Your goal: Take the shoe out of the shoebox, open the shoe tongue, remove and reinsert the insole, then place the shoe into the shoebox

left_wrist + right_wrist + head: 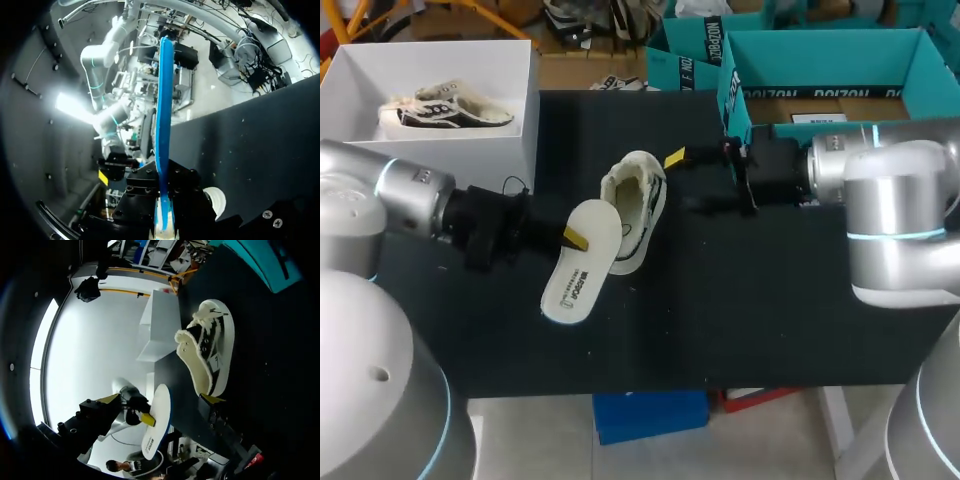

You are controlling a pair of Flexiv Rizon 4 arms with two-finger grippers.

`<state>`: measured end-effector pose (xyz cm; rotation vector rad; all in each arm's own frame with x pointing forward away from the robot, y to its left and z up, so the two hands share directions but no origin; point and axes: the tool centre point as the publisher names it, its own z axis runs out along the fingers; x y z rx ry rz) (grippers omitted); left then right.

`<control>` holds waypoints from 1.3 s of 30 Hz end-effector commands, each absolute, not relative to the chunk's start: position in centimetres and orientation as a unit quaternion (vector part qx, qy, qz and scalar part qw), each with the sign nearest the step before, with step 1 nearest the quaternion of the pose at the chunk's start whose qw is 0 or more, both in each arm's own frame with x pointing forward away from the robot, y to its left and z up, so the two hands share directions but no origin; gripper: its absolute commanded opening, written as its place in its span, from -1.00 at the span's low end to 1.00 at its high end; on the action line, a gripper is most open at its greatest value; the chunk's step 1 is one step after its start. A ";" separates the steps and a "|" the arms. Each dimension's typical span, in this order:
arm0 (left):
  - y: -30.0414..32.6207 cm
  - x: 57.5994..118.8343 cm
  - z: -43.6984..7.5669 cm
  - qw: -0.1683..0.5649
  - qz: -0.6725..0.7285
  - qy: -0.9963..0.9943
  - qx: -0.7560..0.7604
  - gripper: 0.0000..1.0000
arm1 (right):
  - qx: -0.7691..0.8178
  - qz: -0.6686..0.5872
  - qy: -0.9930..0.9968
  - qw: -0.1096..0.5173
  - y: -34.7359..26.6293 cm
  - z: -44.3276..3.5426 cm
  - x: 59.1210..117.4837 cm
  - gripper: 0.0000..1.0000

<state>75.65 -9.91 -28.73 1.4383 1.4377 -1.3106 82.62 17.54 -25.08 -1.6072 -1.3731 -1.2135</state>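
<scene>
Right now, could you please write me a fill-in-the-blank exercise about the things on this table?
1. The left fingers are shut on the ____.
2. The shoe on the black table lies ____ the white shoebox.
3. That shoebox holds ____ other shoe.
Missing words: insole, outside, one.

Bright even lighting, blown-out white glare

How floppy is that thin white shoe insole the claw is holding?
Probably bendy, not limp: pinched near the middle by the left claw, the thin white shoe insole sticks out almost straight. Likely light too: seen edge-on from the left wrist, it is just a thin strip.
</scene>
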 end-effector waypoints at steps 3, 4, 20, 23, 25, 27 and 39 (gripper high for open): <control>-9.3 74.4 -28.9 0.331 -0.497 0.569 0.565 -1.00 | -0.663 -0.494 -0.492 0.274 16.0 -23.3 79.3 1.00; -9.2 74.3 -29.0 0.325 -0.496 0.571 0.568 -1.00 | -0.665 -0.494 -0.491 0.270 15.8 -23.2 79.0 1.00; -8.2 73.1 -30.0 0.289 -0.490 0.583 0.580 -1.00 | -0.686 -0.492 -0.484 0.229 15.1 -21.3 76.2 1.00; -8.2 73.0 -30.1 0.286 -0.490 0.583 0.582 -1.00 | -0.689 -0.490 -0.485 0.225 15.2 -21.1 75.7 1.00; -8.3 72.9 -30.1 0.285 -0.490 0.583 0.582 -1.00 | -0.690 -0.489 -0.485 0.223 15.2 -21.0 75.5 1.00; -8.3 72.8 -30.1 0.283 -0.491 0.583 0.583 -1.00 | -0.690 -0.489 -0.485 0.223 15.2 -21.0 75.5 1.00; -8.4 72.8 -30.5 0.276 -0.493 0.585 0.581 -1.00 | -0.690 -0.489 -0.485 0.223 15.2 -21.0 75.5 1.00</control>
